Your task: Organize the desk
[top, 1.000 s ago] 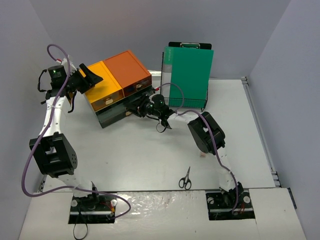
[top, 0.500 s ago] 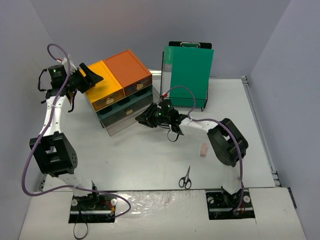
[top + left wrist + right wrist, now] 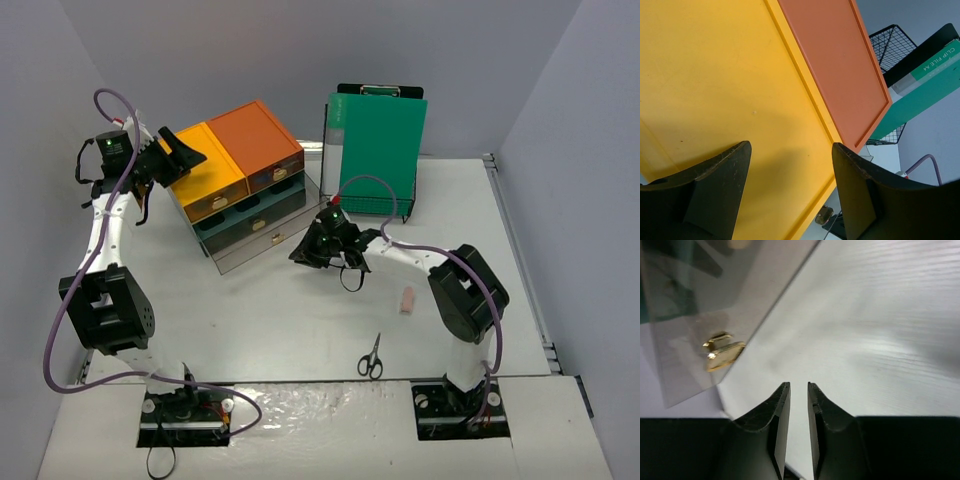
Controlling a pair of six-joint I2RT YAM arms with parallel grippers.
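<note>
The white desk (image 3: 300, 320) carries a drawer unit (image 3: 240, 200) with a yellow top (image 3: 715, 75) and an orange top (image 3: 835, 60). Its pale clear bottom drawer (image 3: 258, 252), with a gold handle (image 3: 722, 352), sticks out at the front. My left gripper (image 3: 185, 150) (image 3: 790, 147) hovers open over the yellow top with nothing between its fingers. My right gripper (image 3: 300, 256) (image 3: 798, 385) hangs low over the desk (image 3: 880, 340), just right of the clear drawer's corner. Its jaws stand a narrow gap apart, holding nothing.
A green clip file (image 3: 378, 145) (image 3: 920, 85) stands in a black wire rack (image 3: 372, 208) behind the right arm. A small pink eraser (image 3: 406, 300) lies right of centre. Black scissors (image 3: 371, 357) lie near the front edge. Grey walls close in the back and both sides.
My right gripper has drawn back from the drawer unit's front towards the near side, and its jaws have narrowed. The pale bottom drawer now sticks out. The left arm has not moved.
</note>
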